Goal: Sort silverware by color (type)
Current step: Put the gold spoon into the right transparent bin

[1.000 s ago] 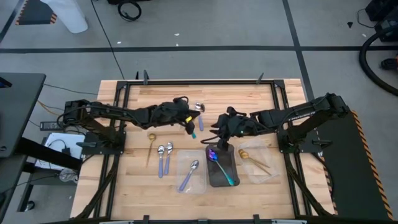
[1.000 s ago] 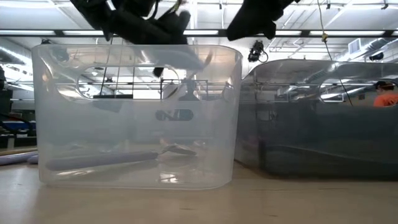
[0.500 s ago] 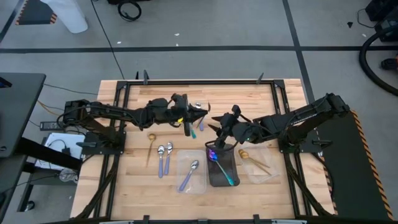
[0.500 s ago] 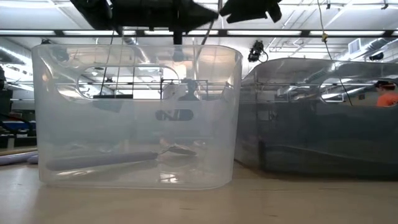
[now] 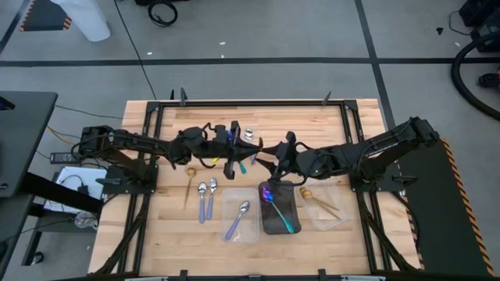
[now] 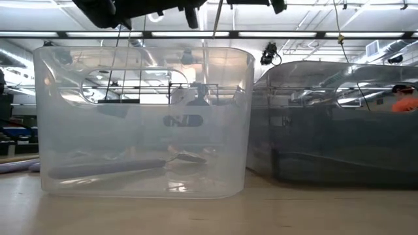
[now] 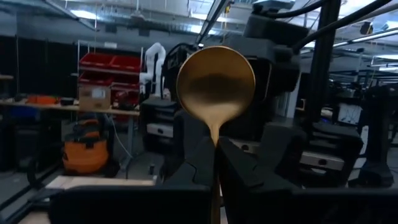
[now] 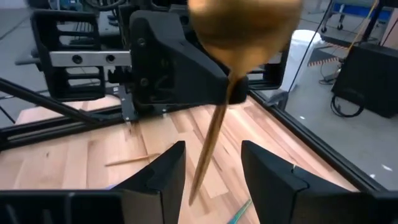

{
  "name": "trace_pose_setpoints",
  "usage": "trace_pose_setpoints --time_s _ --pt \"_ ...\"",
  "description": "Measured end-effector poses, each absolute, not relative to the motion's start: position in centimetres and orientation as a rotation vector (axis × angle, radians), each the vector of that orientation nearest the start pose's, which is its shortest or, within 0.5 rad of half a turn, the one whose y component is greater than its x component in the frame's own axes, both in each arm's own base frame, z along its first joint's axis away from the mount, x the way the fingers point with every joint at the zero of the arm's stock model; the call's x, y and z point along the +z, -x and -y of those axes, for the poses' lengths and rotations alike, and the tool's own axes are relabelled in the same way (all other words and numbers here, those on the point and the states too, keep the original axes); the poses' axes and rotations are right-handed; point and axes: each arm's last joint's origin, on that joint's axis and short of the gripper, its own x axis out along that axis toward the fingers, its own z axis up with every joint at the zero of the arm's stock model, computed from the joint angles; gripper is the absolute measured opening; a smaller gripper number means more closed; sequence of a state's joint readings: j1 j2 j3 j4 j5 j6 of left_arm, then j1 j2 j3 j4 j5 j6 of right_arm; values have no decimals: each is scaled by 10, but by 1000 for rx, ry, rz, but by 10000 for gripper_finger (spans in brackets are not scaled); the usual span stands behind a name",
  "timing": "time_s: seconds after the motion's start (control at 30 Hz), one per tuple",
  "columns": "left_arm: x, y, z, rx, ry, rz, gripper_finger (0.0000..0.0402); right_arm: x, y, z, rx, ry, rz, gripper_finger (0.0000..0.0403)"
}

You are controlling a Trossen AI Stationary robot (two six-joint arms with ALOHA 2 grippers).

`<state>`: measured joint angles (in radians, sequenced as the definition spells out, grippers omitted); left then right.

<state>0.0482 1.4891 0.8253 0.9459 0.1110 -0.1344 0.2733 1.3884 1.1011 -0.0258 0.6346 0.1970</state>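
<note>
My left gripper [image 5: 244, 152] is above the table's middle, shut on a gold spoon [image 7: 216, 81] that stands upright with its bowl on top. My right gripper [image 5: 270, 155] faces it from the right, open. In the right wrist view its fingers [image 8: 163, 177] stand on either side of the spoon's lower handle [image 8: 202, 165] without touching it. In the low view the handle [image 6: 214, 19] hangs down over the clear tray. On the table lie another gold spoon [image 5: 189, 178] and two silver spoons with lilac handles [image 5: 206, 193]. My left gripper pinches the gold spoon's handle just below the bowl [image 7: 215, 135] between its two fingers [image 7: 193, 163]. The fingers come level from the table's left and lie across the handle. The spoon is lifted clear and upright, with the bowl above the fingers and the handle hanging below.
At the near edge stand three trays. A clear one [image 5: 251, 228] holds a silver spoon, a dark one [image 5: 273, 226] holds an iridescent spoon with a teal handle, and a clear one [image 5: 332, 218] holds two gold spoons. A silver spoon [image 5: 249, 133] lies near the far edge.
Both grippers have risen, which shows in the low view, and the left one has carried the gold spoon up with it. The spoon's handle slanted earlier and now hangs almost straight down. The right gripper has moved a little toward the table's left, closer to the spoon.
</note>
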Motion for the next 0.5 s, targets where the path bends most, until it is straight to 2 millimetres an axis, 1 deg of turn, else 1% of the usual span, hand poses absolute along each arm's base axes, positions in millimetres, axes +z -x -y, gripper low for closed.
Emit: trace_pose_setpoints --time_s 0.27,0.4,0.5 --pt "296 -319 -2 -103 39 348 17 329 -305 -68 -365 -18 -204 165" --pt "297 -319 -2 -99 9 364 17 332 -307 -66 -339 -8 -180 163" --pt "298 -318 -2 -97 2 366 17 334 -309 -64 -300 -19 -162 151"
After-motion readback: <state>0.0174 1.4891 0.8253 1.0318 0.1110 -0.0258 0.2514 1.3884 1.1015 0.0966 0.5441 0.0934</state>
